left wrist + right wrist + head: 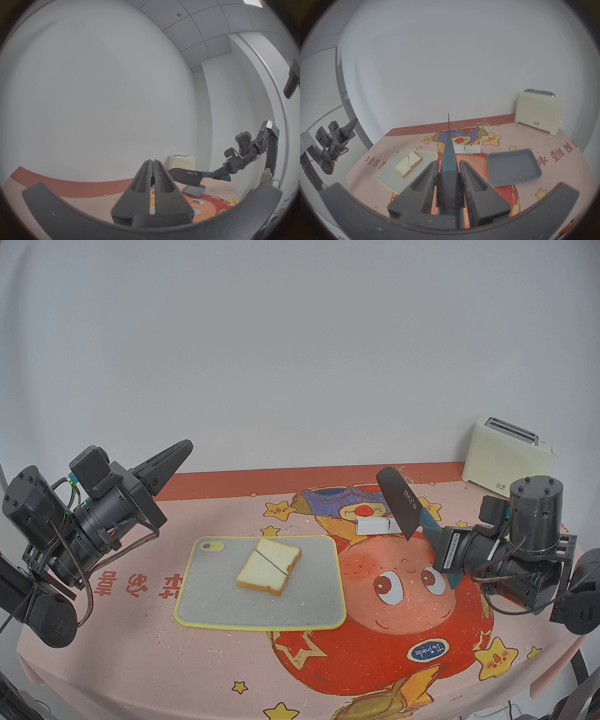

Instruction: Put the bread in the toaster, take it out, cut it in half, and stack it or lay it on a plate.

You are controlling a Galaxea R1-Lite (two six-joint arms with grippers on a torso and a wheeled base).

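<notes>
Black left claw point(178, 455) is hanging clenched and empty near the left edge of the surface point(125, 652). Bread point(269, 565), already halved, is lying on the grey cutting board point(206, 602). It is likely handling light, soft and crumbly, so each half is best gripped gently by its crust edges. Right claw point(440, 537) is grasping the knife point(403, 502), blade raised.

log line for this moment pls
bread: cut in two, on board | right gripper: holding knife, raised | left gripper: shut, raised at left | pending: halves to tray
</notes>
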